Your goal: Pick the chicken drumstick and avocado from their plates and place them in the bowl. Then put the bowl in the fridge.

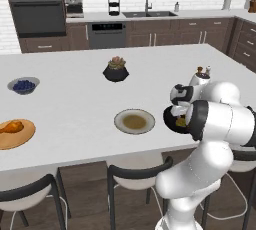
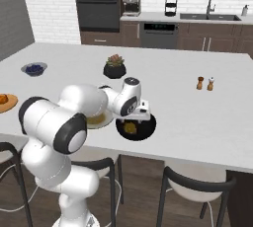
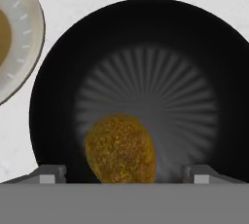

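**A:** While the tool (image 3: 124, 177) hung over the black bowl (image 3: 63, 62), what was it gripping?

**B:** Nothing. Its tips stood wide apart on either side of the avocado (image 3: 121, 150), which lay loose on the bowl's floor, off centre. The drumstick (image 1: 11, 126) was on the orange plate (image 1: 22, 138) at the far left of the worktop (image 1: 75, 99).

**A:** How would the drumstick handle?

**B:** I judged it light, firm and rather slick. The thick meat end looked the safer hold, since the thin bone end could slip or swing. The bowl seemed rigid and shallow, so its rim was the place to pinch.

**A:** Anything in the way?

**B:** The beige plate (image 1: 134, 121) sat just beside the bowl, between it and the drumstick. The berry bowl (image 1: 23, 85) stood near the orange plate. The succulent pot (image 1: 116, 70) and the shakers (image 2: 205, 83) were well apart.
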